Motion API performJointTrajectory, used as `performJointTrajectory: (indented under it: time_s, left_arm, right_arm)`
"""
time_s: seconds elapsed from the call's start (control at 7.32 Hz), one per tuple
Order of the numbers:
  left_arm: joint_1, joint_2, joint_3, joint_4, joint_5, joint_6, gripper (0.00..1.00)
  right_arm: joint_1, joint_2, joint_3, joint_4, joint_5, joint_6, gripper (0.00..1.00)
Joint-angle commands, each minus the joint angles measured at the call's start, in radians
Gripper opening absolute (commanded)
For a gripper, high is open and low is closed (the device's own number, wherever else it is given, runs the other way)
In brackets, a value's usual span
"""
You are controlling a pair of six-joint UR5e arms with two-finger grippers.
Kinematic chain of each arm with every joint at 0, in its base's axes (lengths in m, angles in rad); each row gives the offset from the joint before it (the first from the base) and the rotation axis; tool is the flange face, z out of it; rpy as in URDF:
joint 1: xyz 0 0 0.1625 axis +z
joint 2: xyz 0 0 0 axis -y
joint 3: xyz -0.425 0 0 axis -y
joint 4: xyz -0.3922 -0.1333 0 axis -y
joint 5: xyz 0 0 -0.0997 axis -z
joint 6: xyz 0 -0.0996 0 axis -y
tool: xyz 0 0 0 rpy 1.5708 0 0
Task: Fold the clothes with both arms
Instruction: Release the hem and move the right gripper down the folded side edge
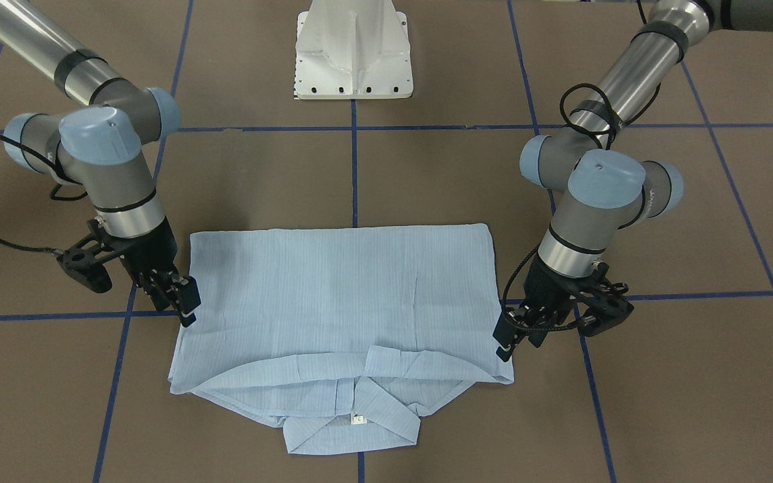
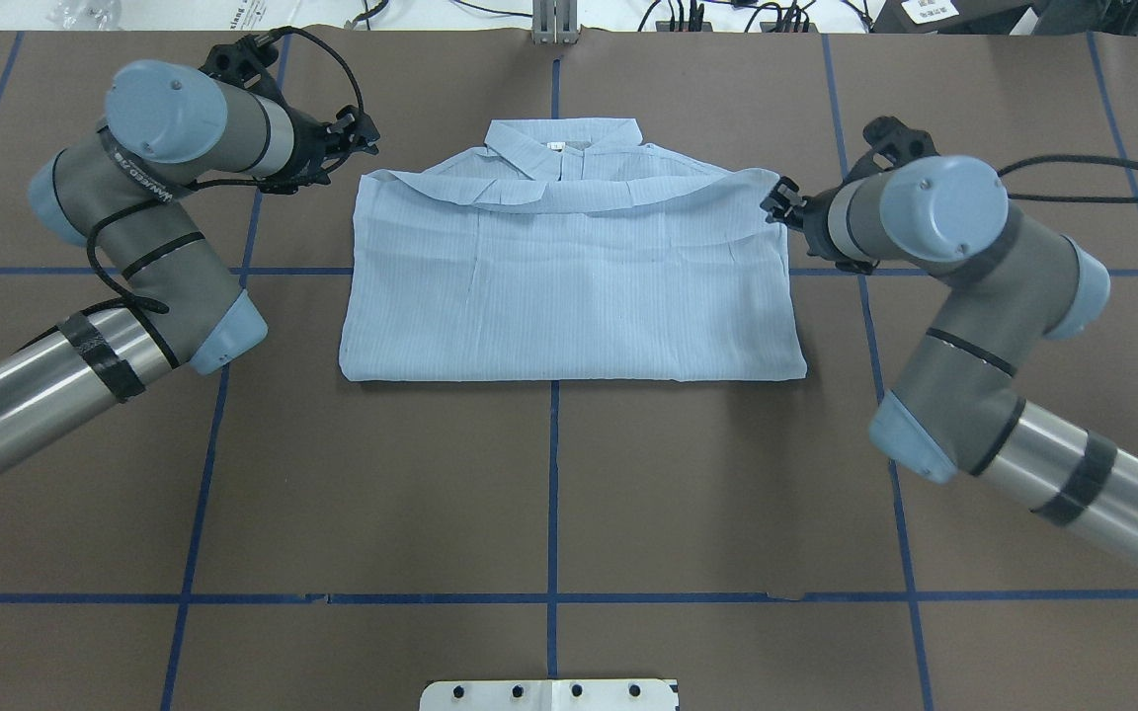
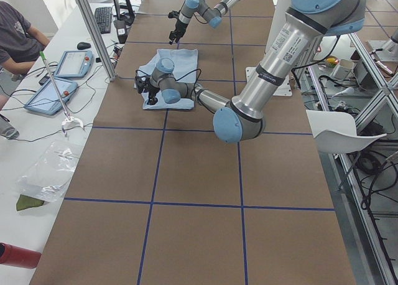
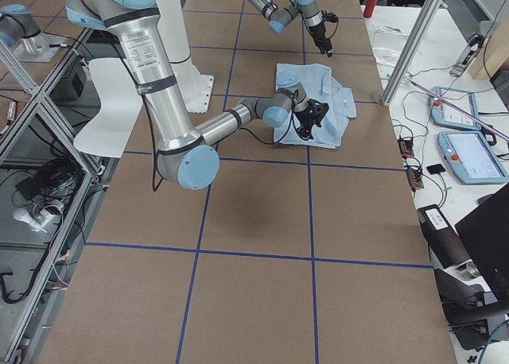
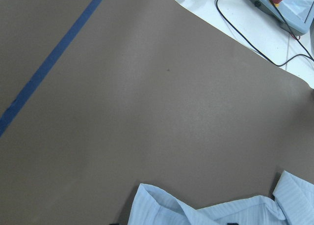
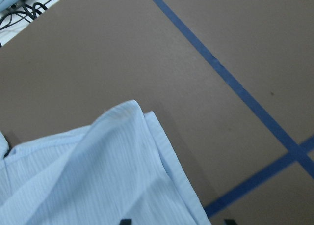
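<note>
The clothes are one pale-blue striped shirt [image 1: 339, 288] [image 2: 569, 286], lying flat on the brown table as a folded rectangle. Its collar [image 1: 353, 429] [image 2: 561, 138] and small white label [image 1: 358, 420] point away from the robot. My left gripper [image 1: 506, 345] [image 2: 357, 138] hovers just off the shirt's collar-end corner and looks open and empty. At the opposite side edge my right gripper [image 1: 185, 305] [image 2: 776, 202] is open; its wrist view shows the shirt's edge [image 6: 83, 176] between the spread fingertips. The left wrist view catches only the shirt's corner [image 5: 216, 210].
Blue tape lines [image 2: 554, 474] grid the brown table. The white pedestal base [image 1: 353, 54] stands at the robot's side. Beyond the table's far edge, a person [image 3: 18, 36] sits at a side table with teach pendants [image 3: 71, 64] and cables.
</note>
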Motion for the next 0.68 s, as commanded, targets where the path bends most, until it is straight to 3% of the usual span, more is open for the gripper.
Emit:
performJointTrajectory:
  time_s: [0.0, 0.55]
  left_arm:
    - [-0.001, 0.013, -0.013, -0.002, 0.001, 0.0, 0.78]
    - [-0.001, 0.016, -0.018, -0.002, 0.007, -0.001, 0.78]
  right_arm:
    - [-0.099, -0.108, 0.097, 0.002, -0.008, 0.09, 0.71]
    - [-0.129, -0.109, 0.09, 0.001, -0.005, 0.092, 0.7]
